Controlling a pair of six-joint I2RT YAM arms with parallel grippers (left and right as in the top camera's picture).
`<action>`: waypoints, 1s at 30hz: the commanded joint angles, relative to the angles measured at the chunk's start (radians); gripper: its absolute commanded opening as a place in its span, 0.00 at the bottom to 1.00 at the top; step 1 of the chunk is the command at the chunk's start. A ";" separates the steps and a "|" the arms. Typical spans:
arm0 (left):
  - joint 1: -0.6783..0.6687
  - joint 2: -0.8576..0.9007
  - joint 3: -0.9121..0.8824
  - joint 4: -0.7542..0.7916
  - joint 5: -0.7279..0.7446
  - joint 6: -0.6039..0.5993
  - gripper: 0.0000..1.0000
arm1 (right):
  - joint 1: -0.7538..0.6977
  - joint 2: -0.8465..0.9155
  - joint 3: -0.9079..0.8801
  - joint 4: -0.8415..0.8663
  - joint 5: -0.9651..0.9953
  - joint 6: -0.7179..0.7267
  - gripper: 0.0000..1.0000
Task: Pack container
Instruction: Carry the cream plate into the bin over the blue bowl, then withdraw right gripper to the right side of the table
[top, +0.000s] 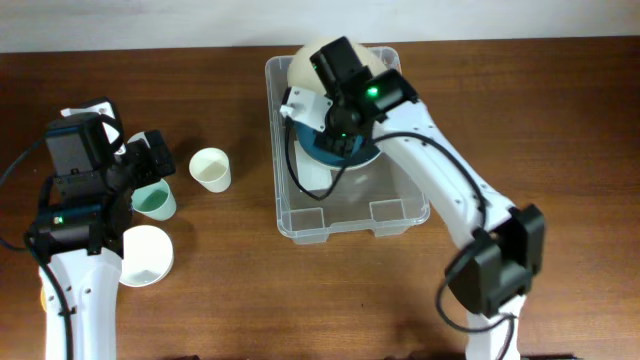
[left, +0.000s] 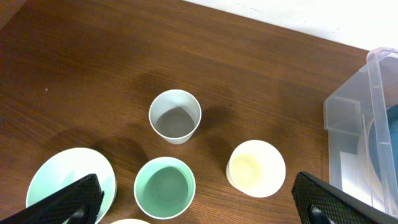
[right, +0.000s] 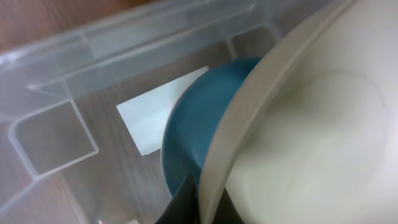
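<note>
Plate edge sits in right gripper, over container.

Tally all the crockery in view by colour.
Cream: 2, the cream cup and the cream plate.
Mint: 2, the mint cup and the mint dish.
White: 2, the white cup and the white dish.
Blue: 1, the blue bowl in the container.
Total: 7.
</note>
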 joint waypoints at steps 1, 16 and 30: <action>0.003 0.002 0.012 -0.001 -0.004 -0.009 0.99 | -0.002 0.054 -0.001 0.002 -0.010 0.006 0.08; 0.003 0.002 0.012 0.000 -0.004 -0.010 0.99 | -0.111 -0.095 0.090 0.003 0.218 0.506 0.39; 0.003 0.002 0.012 0.000 -0.004 -0.010 1.00 | -0.566 -0.140 -0.016 -0.272 0.046 0.969 0.10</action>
